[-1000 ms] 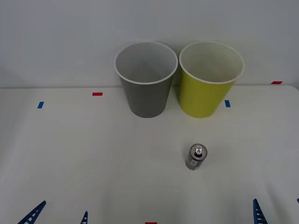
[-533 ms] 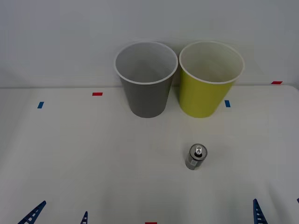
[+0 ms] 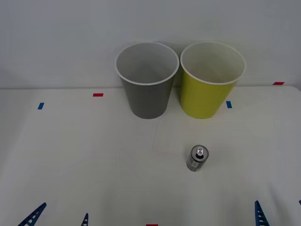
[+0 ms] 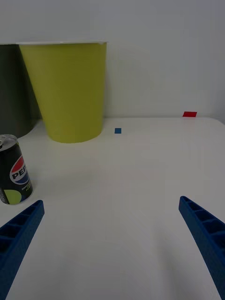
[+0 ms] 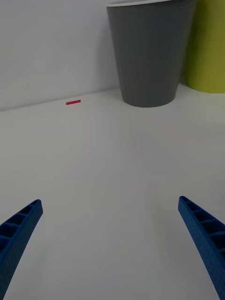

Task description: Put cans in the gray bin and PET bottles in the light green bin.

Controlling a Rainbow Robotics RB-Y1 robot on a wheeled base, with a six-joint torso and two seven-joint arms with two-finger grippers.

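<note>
a small dark gray metal can (image 3: 197, 158), upright on a smooth matte white worktop (image 3: 94, 160), silver top and pull tab facing up. in the right wrist view the can (image 4: 14, 170) carries a red, white and blue pepsi globe with black lettering cut off at "pep", plus a yellow-green round patch low on its black side; smaller print too fine to read. just behind the can, at the worktop's far edge against a plain white wall: the light green bin (image 3: 211, 80), tall, round, tapered toward the base, yellow-green outside, white rim, pale inside. directly beside that, farther from the can, the gray bin (image 3: 147, 80), same tapered form, gray wall, white rim, pale inside; whether the two rims touch cannot be told. small flat red and blue tape marks (image 3: 98, 94) scattered over the worktop around the bins. nearer than the can, low at the near edge, the left claw (image 3: 59, 215) and right claw (image 4: 112, 234), both with blue ribbed fingers (image 4: 18, 232) spread well apart and gripping nothing; the can sits ahead and to the left of the right claw, clear of it, and well apart from the left claw (image 5: 110, 234).
</note>
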